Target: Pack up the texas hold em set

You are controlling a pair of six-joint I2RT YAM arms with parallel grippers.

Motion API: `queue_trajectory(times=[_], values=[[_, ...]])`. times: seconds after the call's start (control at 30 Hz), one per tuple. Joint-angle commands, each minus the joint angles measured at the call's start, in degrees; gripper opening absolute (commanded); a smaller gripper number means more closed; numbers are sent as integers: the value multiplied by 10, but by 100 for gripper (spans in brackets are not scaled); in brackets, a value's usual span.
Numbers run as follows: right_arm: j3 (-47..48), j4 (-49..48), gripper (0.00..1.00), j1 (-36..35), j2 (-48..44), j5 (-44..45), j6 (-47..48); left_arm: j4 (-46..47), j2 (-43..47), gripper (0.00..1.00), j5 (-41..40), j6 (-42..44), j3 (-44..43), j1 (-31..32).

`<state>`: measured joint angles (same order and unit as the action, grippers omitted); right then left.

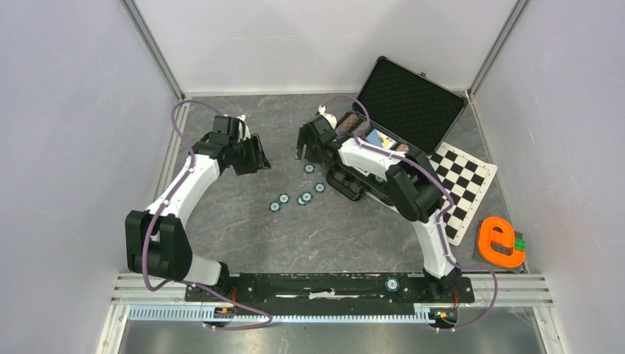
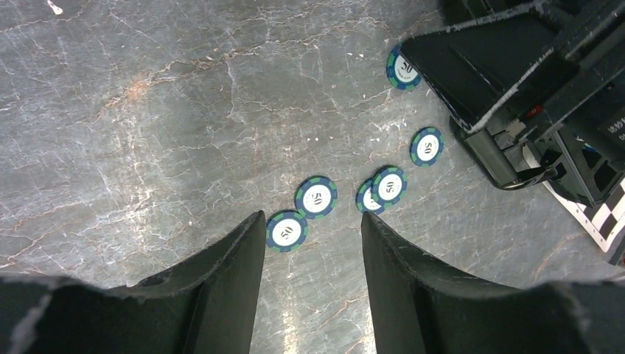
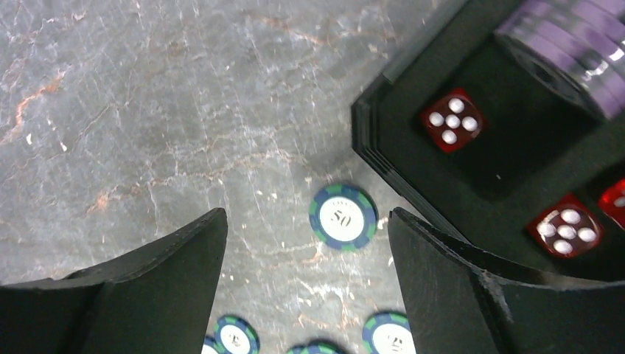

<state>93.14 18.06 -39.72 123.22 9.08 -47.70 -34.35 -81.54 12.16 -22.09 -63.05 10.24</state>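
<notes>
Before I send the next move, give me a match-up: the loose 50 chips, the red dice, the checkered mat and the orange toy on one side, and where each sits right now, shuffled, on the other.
Things:
1. loose 50 chips
2. red dice
3. checkered mat
4. orange toy

Places:
A. near right corner of the table
B. inside the open case, on its foam
C. flat on the bare table, left of the case in the top view
D. spread out just right of the case

Pairs: 1-C, 2-B, 3-D, 4-A
</notes>
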Motion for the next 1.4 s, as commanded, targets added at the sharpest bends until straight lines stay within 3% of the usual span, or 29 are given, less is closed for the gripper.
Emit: queue_trajectory(times=[0.0,0.23,0.47,0.53,0.8,1.03,1.37], values=[[59,45,86,11,59,105,55,7,-2,57,5,-4,-19,-6],[117,102,79,-25,111,159,121,-5,7,58,-1,11,-18,-15],[64,134,61,-48,84,222,155,-7,14,58,-1,21,-9,-25],[68,135,55,-51,85,224,170,-6,12,58,1,23,-9,-26],[104,154,47,-58,94,177,192,-7,7,58,10,26,-16,-27],[-11,159,44,-58,20,97,140,-12,-17,58,7,27,-8,-27],[-147,144,36,-74,-74,26,135,-19,-105,53,44,24,6,-22]])
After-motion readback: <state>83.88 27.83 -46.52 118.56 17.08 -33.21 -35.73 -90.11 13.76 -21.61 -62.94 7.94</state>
